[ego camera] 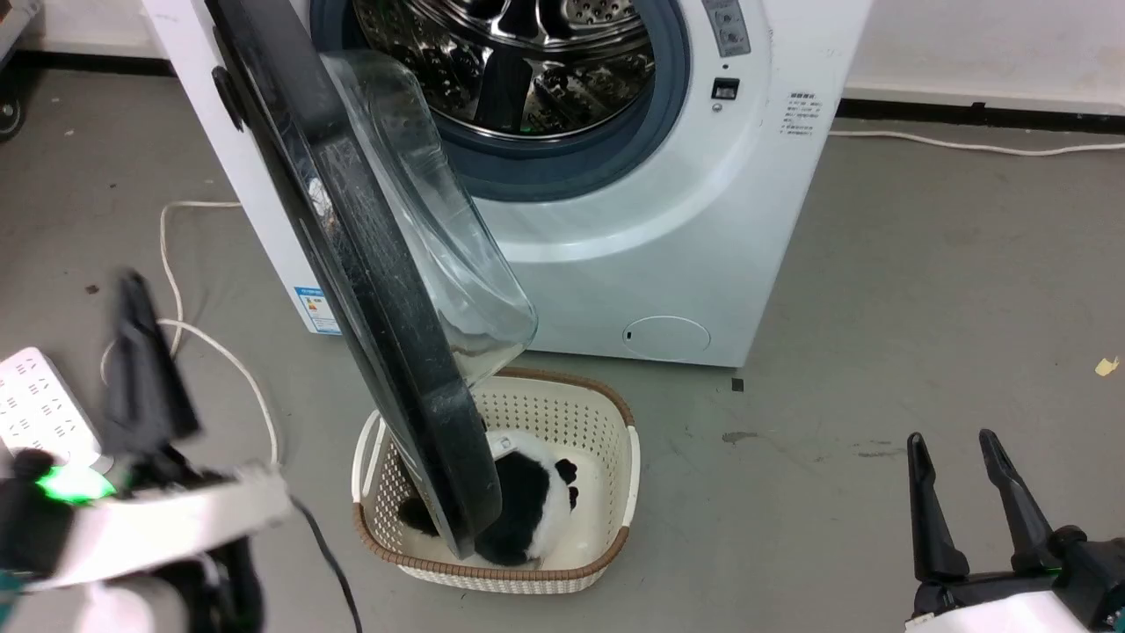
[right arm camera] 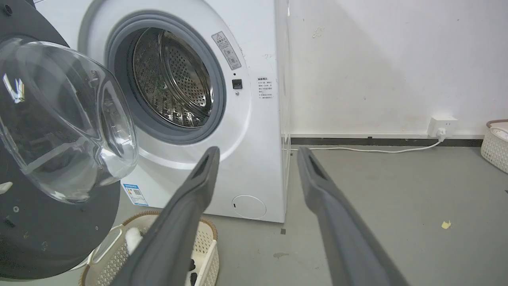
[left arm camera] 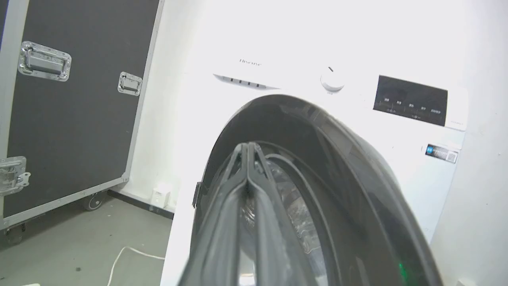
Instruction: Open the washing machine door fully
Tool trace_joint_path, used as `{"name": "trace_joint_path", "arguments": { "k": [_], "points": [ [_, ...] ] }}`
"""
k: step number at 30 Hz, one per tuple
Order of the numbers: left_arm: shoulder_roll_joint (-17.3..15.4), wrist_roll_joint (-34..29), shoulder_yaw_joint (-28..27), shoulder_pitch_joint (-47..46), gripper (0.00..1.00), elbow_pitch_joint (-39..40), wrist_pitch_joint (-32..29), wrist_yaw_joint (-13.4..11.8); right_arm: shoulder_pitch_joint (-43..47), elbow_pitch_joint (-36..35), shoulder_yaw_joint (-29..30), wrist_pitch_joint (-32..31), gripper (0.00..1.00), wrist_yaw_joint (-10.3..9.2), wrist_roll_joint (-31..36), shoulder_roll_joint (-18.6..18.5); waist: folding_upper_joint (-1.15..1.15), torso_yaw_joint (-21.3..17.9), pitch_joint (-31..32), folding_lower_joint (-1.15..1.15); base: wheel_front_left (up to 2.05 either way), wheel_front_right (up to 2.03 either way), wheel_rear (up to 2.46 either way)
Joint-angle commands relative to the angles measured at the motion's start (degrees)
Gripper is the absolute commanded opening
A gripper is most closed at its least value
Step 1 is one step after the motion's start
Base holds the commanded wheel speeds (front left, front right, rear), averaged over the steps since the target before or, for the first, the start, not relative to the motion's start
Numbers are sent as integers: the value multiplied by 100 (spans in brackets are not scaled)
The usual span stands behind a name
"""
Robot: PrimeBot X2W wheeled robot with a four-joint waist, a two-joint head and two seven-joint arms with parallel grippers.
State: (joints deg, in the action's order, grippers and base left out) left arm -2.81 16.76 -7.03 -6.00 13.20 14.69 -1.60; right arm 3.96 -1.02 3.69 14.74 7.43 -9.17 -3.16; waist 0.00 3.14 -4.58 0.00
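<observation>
Left pincer (left arm camera: 248, 147): fingers pressed together with nothing between them. It points at the outer black face of the washing machine door (ego camera: 360, 290), which lies just ahead. The closed tips probably serve as a blunt pusher, not a grip.
Contact: cannot tell whether the tips touch the door; the head view shows this pincer blurred and apart from the rim.
Right pincer (ego camera: 952, 438): spread wide, holding nothing, well off to the door's far side and low over the floor. I judge it is parked out of the swing path.
Door: stands roughly square to the washing machine (ego camera: 650, 220), hinged on the left pincer's side, its glass bowl facing the right pincer.
Drum mouth: fully exposed, ahead and left of the right pincer.
Basket (ego camera: 562, 413): on the floor below the door's lower edge, between the two pincers, holding a black-and-white plush toy (ego camera: 536, 501).
Step in hand: likely the last part of the swing; the door looks mostly open.
Risk: the rim may brush the basket.
</observation>
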Motion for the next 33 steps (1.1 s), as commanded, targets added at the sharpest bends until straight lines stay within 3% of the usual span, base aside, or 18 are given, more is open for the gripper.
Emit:
{"name": "trace_joint_path", "arguments": {
  "k": [1, 7, 13, 19, 24, 33],
  "points": [
    [-7, 41, -91, -205, 0, 285, 30, 13, -55, -19, -4, 26, 100, 6, -51, 27, 0, -8, 19, 0, 0, 0, 0],
    [-7, -179, 129, -490, 0, 1081, 30, 135, -45, 7, -32, 26, 100, 6, -85, 28, 0, -45, 98, 0, 0, 0, 0],
    [-7, -343, 1156, -219, 0, 1060, -329, 201, -28, 33, -56, 26, 100, 6, -154, 28, 0, -85, 135, 0, 0, 0, 0],
    [-7, -185, 2184, 278, 0, 358, -717, 259, -51, 60, -78, 26, 100, 6, -219, 28, 0, -126, 97, 0, 0, 0, 0],
    [-7, -90, 2724, 453, 0, -449, -954, 249, -75, 81, -73, 26, 100, 6, -268, 28, 0, -143, 45, 0, 0, 0, 0],
    [-15, -12, 2517, 242, 0, -1530, -771, -123, -114, 91, -45, 26, 100, 6, -327, 28, 0, -20, -80, 0, 0, 0, 0]
  ]
}}
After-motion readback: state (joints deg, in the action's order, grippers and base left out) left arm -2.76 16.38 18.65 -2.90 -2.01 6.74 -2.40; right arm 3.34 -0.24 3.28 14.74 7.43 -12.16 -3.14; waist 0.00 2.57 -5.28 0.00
